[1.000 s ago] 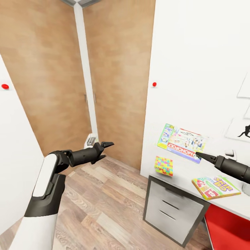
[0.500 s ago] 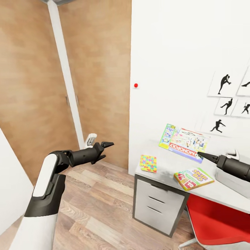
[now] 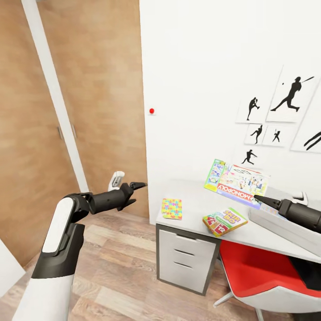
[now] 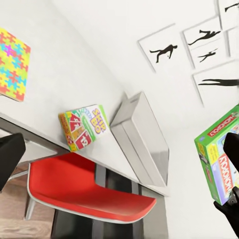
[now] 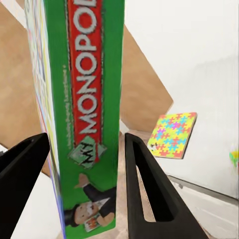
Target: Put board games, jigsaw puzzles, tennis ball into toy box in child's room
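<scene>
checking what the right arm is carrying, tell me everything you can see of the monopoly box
The Monopoly box is a flat cardboard-looking game box with a pale illustrated face, green sides and a red banner with white lettering. It is held off the table, tilted, in the right gripper, whose dark fingers stand either side of its narrow edge.

Camera panned right — wardrobe doors (image 3: 67,111) slid left; more of table (image 3: 196,209), toy box (image 3: 285,227), red chair (image 3: 263,272) and wall silhouettes (image 3: 290,93) revealed.
</scene>
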Robot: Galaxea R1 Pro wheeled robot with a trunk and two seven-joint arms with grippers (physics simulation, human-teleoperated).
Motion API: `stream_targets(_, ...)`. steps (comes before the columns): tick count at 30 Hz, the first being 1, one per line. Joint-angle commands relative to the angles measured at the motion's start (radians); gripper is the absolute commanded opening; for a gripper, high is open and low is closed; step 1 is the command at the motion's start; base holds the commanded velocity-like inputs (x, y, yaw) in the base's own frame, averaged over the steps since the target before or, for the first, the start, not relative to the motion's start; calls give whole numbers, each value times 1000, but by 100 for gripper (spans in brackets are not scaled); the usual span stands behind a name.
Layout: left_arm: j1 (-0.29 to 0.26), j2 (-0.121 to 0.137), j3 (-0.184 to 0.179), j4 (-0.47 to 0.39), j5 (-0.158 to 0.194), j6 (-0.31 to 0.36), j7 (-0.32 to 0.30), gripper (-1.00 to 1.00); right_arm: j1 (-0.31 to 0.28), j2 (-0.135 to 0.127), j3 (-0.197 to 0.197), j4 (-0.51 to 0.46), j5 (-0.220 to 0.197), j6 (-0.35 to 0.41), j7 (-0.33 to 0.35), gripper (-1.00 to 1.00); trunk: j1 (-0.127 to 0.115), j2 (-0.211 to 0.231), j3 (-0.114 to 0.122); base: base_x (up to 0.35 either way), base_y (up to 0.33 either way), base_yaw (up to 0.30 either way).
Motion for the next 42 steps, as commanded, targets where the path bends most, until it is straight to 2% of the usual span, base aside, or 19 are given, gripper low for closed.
stream_targets(1, -1, -1, 2, -1, 9, 4, 10, 100, -2, 0, -1, 0, -1, 6, 7, -100, -3, 5, 1, 0, 0, -292)
stream_targets(18, -2, -7, -7, -3, 0, 0, 6, 100, -2, 0, -1, -1, 0, 6, 7, -100, -69, 124, 55, 0, 0, -292)
stream_targets(22, -2, -9, -10, -6, -2, 3, 0, 100, -2, 0, -1, -1, 0, 6, 7, -100, -69, 124, 55, 0, 0, -292)
stream_targets(31, -2, -9, -41, -6, 4, 5, -2, 100, -2, 0, -2, -1, 0, 6, 7, -100, -69, 124, 55, 0, 0, -292)
stream_targets(42, -4, -7, -50, -3, -6, 3, 2, 100, -7, -3, -1, 15, 1, 6, 6, -100, -69, 124, 54, 4, 0, -286)
